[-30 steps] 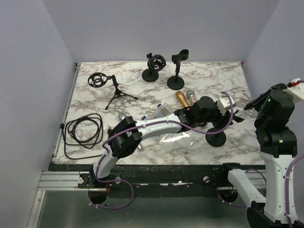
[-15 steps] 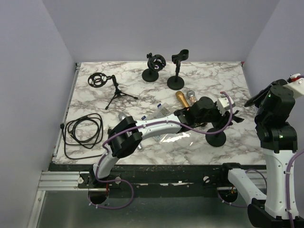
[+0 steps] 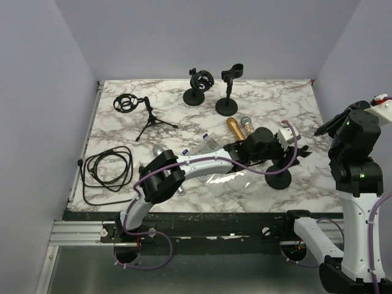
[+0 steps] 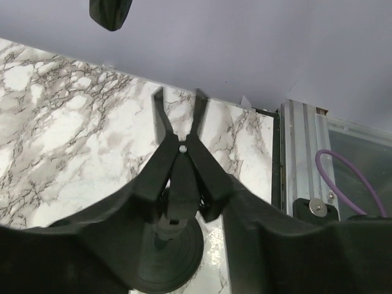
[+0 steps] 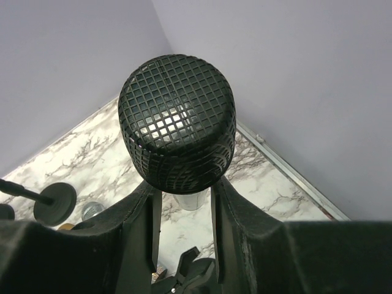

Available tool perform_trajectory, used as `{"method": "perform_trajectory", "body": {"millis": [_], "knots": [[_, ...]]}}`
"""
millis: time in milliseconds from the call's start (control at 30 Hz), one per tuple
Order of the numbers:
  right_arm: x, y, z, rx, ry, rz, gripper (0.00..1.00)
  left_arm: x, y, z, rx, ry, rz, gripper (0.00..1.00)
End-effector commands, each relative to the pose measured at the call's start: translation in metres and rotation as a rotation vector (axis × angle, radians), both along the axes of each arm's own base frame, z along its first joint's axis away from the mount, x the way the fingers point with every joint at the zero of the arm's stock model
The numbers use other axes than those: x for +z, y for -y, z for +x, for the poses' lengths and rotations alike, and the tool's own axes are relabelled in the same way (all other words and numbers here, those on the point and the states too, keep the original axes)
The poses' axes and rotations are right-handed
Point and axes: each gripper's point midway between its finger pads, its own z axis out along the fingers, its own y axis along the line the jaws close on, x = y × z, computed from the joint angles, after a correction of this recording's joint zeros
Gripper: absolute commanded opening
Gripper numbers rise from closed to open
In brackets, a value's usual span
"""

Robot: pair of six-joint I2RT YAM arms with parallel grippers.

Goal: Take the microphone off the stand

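Observation:
The microphone, with a black mesh head and pale body, is up in the air at the right, clear of the stand, and my right gripper is shut on it just below the head. In the top view its pale end is hidden by that raised gripper. The stand is a black clip on a short post over a round base, and it stands at the table's front right. My left gripper flanks the clip with its jaws slightly apart; a sliver of marble shows beside the right finger.
A gold microphone and a silver one lie behind the left gripper, with plastic packets nearby. Two black desk stands are at the back, a tripod with shock mount back left, a coiled cable front left.
The left jaws have eased apart a little round the stand's clip. The right arm has shifted slightly up and right with the microphone.

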Motion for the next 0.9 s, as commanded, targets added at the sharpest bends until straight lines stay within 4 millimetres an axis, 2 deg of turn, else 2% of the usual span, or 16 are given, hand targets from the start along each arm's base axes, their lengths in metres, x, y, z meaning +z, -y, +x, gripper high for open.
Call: {"method": "perform_trajectory", "body": {"millis": [0, 33, 133, 200, 367, 533, 767, 867], "knots": [[0.004, -0.002, 0.006, 0.018, 0.017, -0.015, 0.01, -0.03, -0.013, -0.011, -0.028, -0.11, 0.125, 0.6], [0.004, -0.002, 0.006, 0.02, 0.016, -0.017, 0.01, -0.024, -0.014, -0.012, -0.031, -0.108, 0.119, 0.67], [0.002, -0.003, 0.01, 0.029, 0.003, -0.023, 0.01, 0.001, -0.021, -0.012, -0.028, -0.101, 0.101, 0.78], [-0.001, -0.003, 0.014, 0.034, -0.008, -0.024, 0.01, 0.019, -0.026, -0.014, -0.038, -0.101, 0.079, 0.98], [-0.004, -0.007, 0.024, 0.061, -0.022, -0.019, 0.01, 0.055, -0.038, -0.017, -0.066, -0.116, 0.057, 0.99], [-0.01, -0.013, 0.037, 0.095, -0.042, -0.018, 0.01, 0.081, -0.066, -0.022, -0.071, -0.142, 0.035, 0.99], [-0.031, -0.019, 0.067, 0.152, -0.129, -0.03, 0.01, 0.103, -0.125, -0.011, -0.021, -0.33, 0.008, 0.97], [-0.042, -0.023, 0.079, 0.179, -0.164, -0.028, 0.01, 0.117, -0.155, -0.012, -0.028, -0.367, -0.024, 0.97]]}}
